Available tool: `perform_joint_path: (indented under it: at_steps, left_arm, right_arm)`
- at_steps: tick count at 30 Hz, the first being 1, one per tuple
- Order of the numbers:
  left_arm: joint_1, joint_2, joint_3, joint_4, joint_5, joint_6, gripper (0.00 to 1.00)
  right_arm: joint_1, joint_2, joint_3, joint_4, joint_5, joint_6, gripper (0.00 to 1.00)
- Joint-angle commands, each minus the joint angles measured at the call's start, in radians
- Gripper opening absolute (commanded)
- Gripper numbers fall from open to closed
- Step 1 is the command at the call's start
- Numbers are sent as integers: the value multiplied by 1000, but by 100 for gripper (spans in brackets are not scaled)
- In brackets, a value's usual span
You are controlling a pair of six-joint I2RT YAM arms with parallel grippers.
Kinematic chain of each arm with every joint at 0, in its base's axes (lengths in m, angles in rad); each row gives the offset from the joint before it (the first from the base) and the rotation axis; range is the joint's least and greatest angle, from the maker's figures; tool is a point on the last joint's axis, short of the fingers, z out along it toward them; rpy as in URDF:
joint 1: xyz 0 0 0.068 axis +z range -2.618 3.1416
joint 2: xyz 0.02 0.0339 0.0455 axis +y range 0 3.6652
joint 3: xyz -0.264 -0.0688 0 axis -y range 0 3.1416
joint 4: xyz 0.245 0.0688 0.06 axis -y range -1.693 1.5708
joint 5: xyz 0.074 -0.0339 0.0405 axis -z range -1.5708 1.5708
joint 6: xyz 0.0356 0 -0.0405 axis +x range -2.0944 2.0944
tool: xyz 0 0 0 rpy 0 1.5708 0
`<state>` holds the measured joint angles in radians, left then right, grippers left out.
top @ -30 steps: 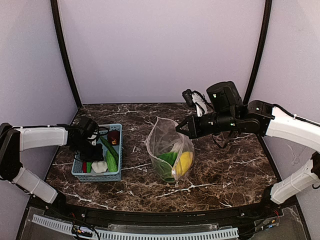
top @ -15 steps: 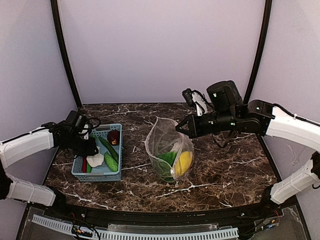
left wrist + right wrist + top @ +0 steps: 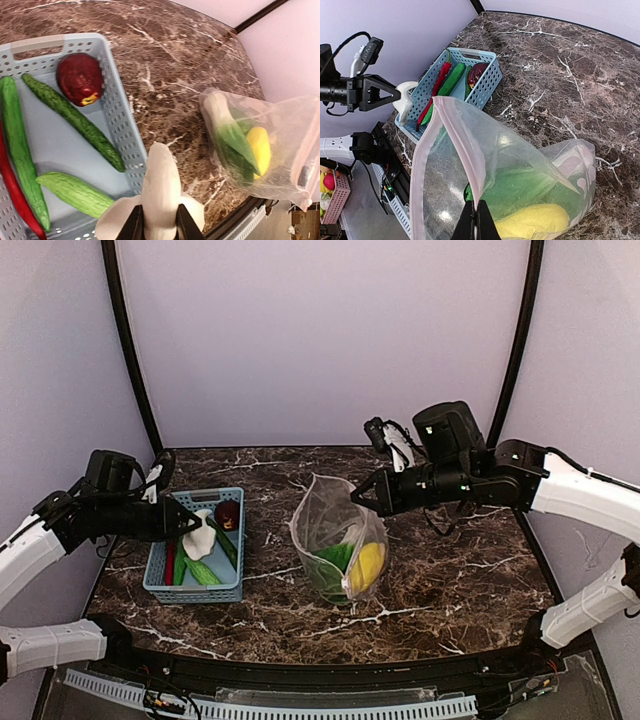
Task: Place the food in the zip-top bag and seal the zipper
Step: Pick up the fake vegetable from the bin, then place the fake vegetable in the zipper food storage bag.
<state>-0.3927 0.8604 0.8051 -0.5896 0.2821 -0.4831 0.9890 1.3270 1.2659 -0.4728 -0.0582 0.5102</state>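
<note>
Left wrist view: left tool (image 3: 159,225) pinching white piece (image 3: 160,182) near its base, over basket (image 3: 119,107) rim. Long axis runs straight out ahead of the tool, tip forward; zip-top bag (image 3: 295,125) lies ahead-right. Right tool (image 3: 475,212) is pressed together on the bag's mouth edge. Risk: narrow grip, so the piece may pivot or snag the floppy mouth.
</note>
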Motion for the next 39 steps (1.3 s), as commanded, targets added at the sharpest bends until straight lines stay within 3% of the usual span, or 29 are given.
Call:
perform_joint_path:
  at_steps: [1, 14, 23, 39]
  left_arm:
    - [-87, -26, 49, 32, 95, -56, 21]
    - [-418, 78, 209, 171, -15, -128, 20]
    - [-617, 242, 330, 269, -63, -143, 20]
    - [-644, 428, 430, 364, -162, -187, 17]
  right_arm:
    - [8, 13, 32, 23, -14, 4, 0]
    - [8, -1, 16, 33, -23, 15, 0]
    - [8, -11, 7, 36, -26, 22, 0]
    - [8, -37, -21, 46, -33, 39, 0]
